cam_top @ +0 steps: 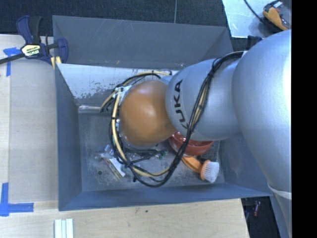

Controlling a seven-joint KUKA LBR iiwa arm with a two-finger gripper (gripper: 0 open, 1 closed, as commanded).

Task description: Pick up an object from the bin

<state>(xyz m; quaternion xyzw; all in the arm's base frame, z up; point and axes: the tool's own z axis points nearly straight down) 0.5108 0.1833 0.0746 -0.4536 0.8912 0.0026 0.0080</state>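
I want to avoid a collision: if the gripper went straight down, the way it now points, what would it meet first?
Probably the bare bin floor under the gripper, though depth is unclear. The red bowl and the orange brush lie off to its side.

Letters "UKA" stand on the grey arm (228, 108).
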